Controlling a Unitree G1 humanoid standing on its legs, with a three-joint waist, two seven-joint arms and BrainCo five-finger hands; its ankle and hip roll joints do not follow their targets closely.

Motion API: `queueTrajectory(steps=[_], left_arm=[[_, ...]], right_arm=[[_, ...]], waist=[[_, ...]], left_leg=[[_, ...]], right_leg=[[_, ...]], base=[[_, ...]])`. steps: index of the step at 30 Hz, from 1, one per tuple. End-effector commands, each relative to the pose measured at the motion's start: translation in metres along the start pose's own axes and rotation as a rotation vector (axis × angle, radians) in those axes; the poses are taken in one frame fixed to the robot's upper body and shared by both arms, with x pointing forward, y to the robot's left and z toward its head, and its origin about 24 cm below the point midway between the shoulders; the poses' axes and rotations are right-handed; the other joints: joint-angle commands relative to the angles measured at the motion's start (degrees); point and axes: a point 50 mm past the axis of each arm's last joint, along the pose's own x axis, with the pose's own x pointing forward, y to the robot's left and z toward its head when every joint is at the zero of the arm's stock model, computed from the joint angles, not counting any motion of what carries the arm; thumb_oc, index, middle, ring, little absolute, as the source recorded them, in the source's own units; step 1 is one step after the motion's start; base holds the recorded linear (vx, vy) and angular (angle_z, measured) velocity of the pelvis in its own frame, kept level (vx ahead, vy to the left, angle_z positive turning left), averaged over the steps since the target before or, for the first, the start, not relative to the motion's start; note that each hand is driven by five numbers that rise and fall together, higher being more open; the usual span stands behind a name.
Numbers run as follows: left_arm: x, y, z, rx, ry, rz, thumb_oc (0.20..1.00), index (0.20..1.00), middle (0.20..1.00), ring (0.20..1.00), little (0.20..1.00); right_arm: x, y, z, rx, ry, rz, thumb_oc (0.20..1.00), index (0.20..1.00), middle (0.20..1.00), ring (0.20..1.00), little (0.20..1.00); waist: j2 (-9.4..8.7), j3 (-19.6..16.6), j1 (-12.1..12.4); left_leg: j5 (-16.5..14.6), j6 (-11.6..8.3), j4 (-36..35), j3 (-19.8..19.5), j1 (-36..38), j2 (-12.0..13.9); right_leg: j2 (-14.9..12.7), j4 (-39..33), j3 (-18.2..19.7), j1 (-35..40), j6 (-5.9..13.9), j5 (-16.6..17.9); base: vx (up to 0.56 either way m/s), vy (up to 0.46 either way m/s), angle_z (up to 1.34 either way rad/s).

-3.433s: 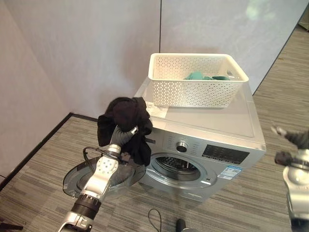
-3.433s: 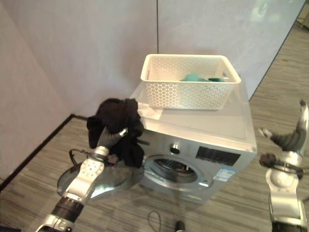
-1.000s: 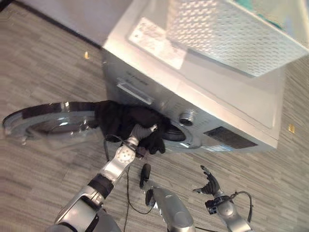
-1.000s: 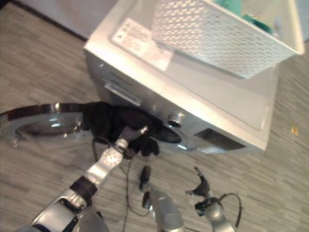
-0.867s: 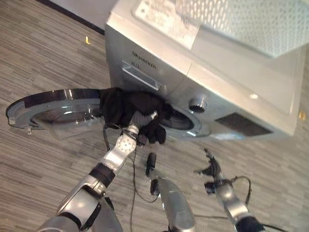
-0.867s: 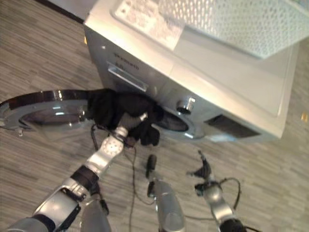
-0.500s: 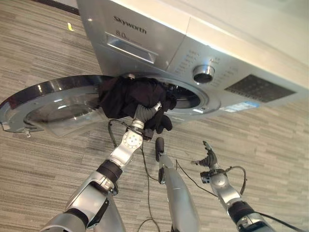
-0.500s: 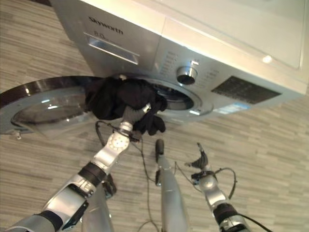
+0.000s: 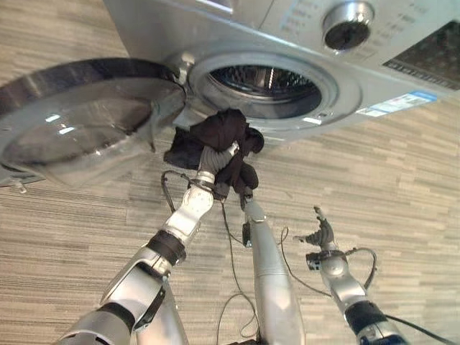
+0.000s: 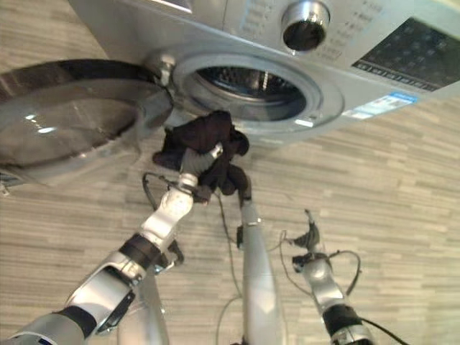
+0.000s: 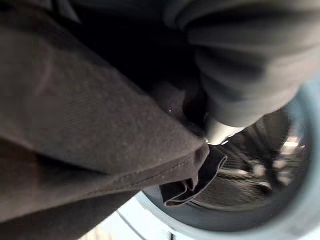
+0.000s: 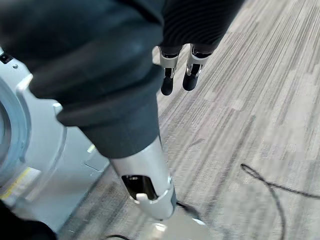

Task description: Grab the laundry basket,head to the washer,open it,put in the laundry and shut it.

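The left hand (image 9: 213, 159), clenched round the black garment (image 9: 221, 135), has dropped below the washer (image 9: 215, 29) opening (image 9: 264, 79); trailing cloth could snag its rim.

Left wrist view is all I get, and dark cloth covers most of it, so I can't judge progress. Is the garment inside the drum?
Observer: No. The left hand grips the black garment just below the drum opening, outside it.
Operator: Is the door out of the way?
Observer: Yes, the door stands wide open on the robot's left.
Operator: And the right hand?
Observer: The right hand hangs low over the floor, open, holding nothing.
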Motion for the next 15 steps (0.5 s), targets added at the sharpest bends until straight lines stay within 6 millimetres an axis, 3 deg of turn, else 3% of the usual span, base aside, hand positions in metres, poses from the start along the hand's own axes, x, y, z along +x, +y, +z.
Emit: queueTrajectory(steps=[1, 4, 6, 8, 9, 12, 15], left_arm=[[0.018, -0.005, 0.053, -0.115, -0.206, 0.057, 0.2, 0.2, 0.2, 0.2, 0.2], [0.027, -0.01, 0.078, -0.124, -0.278, 0.069, 0.2, 0.2, 0.2, 0.2, 0.2], [0.026, -0.017, 0.084, -0.132, -0.303, 0.051, 0.2, 0.2, 0.2, 0.2, 0.2], [0.027, -0.042, 0.099, -0.135, -0.331, 0.011, 0.2, 0.2, 0.2, 0.2, 0.2], [0.028, -0.042, 0.1, -0.135, -0.333, 0.011, 0.2, 0.2, 0.2, 0.2, 0.2], [0.047, -0.029, 0.139, -0.167, -0.402, 0.102, 0.2, 0.2, 0.2, 0.2, 0.2], [0.059, -0.011, 0.187, -0.316, -0.492, 0.189, 0.2, 0.2, 0.2, 0.2, 0.2]], right_arm=[[-0.005, -0.019, -0.008, -0.052, -0.028, -0.048, 1.0, 1.0, 1.0, 1.0, 1.0], [0.0, -0.014, -0.003, -0.09, -0.041, -0.037, 1.0, 1.0, 1.0, 1.0, 1.0], [0.001, -0.012, -0.006, -0.116, -0.031, -0.033, 1.0, 1.0, 1.0, 1.0, 1.0], [0.003, -0.01, -0.016, -0.156, 0.02, -0.027, 1.0, 1.0, 1.0, 1.0, 1.0], [0.003, -0.01, -0.016, -0.156, 0.019, -0.028, 1.0, 1.0, 1.0, 1.0, 1.0], [0.0, -0.011, -0.019, -0.147, 0.025, -0.032, 1.0, 1.0, 1.0, 1.0, 1.0], [-0.002, -0.009, -0.018, -0.132, 0.016, -0.036, 1.0, 1.0, 1.0, 1.0, 1.0]], waist=[[0.8, -3.04, -0.35], [1.06, -2.53, -0.7], [1.33, -2.35, -0.71], [1.27, -2.37, -1.59], [1.29, -2.38, -1.56], [0.74, -2.91, -3.5], [0.2, -3.35, -5.25]], left_leg=[[-7.74, 4.73, -1.98, -3.37, 1.87, -2.59], [-7.62, 4.69, -2.47, -3.11, 0.91, -2.25], [-7.65, 4.72, -2.67, -3.17, 0.62, -2.23], [-7.75, 4.7, -3.71, -2.53, 0.41, -1.5], [-7.75, 4.69, -3.7, -2.49, 0.34, -1.47], [-8.09, 4.04, -4.39, -1.5, -0.03, 0.23], [-8.26, 3.46, -5.2, -1.12, -0.21, 1.2]], right_leg=[[2.52, -0.01, -4.22, -0.87, -2.79, -6.84], [2.73, -0.28, -4.53, -2.11, -2.56, -6.72], [2.86, -0.44, -4.57, -2.58, -2.51, -6.7], [3.69, -1.04, -4.57, -4.04, -2.31, -6.41], [3.73, -1.04, -4.53, -4.13, -2.31, -6.39], [4.88, -2.3, -5.0, -5.57, -2.07, -5.76], [5.7, -3.63, -5.33, -6.16, -1.74, -5.06]], base=[[0.02, -0.045, -0.09], [0.03, -0.051, -0.13], [0.05, -0.045, -0.07], [0.09, -0.071, -0.04], [0.09, -0.085, -0.12], [0.07, -0.083, -0.13], [0.07, -0.075, -0.18]])
